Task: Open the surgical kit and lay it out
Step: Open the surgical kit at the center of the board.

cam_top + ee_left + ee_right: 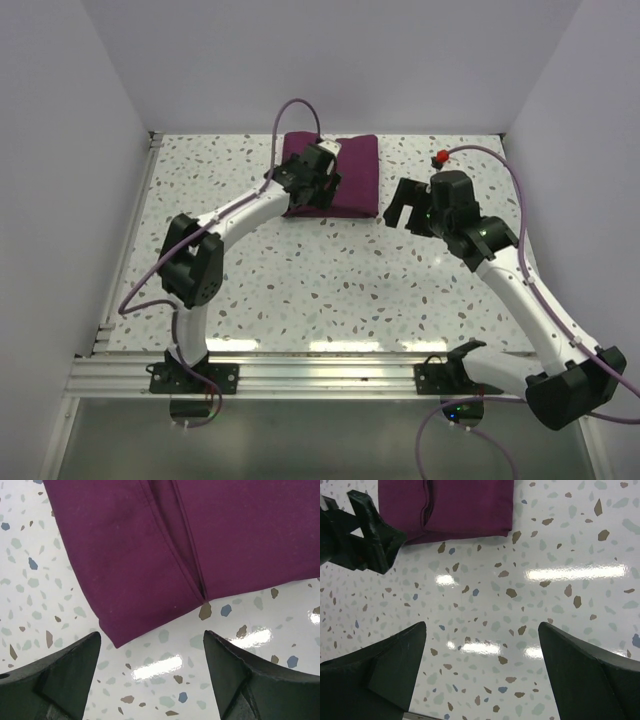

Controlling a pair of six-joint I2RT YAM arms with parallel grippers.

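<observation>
The surgical kit (350,175) is a folded dark purple cloth bundle at the back middle of the table; its steel tray and instruments are hidden inside. My left gripper (312,182) hovers over the bundle's front left corner, jaws wide apart and holding nothing. In the left wrist view the wrap (165,545) fills the top, its folded flap seam ending just beyond the left gripper (152,645). My right gripper (408,207) stands open to the right of the bundle, apart from it. The right wrist view shows the cloth (450,507) far ahead of the right gripper (482,630).
A small red part of the right arm sits at the end of its cable. White walls enclose the speckled table (330,290) on three sides. The left arm's fingers (365,535) show at the left of the right wrist view.
</observation>
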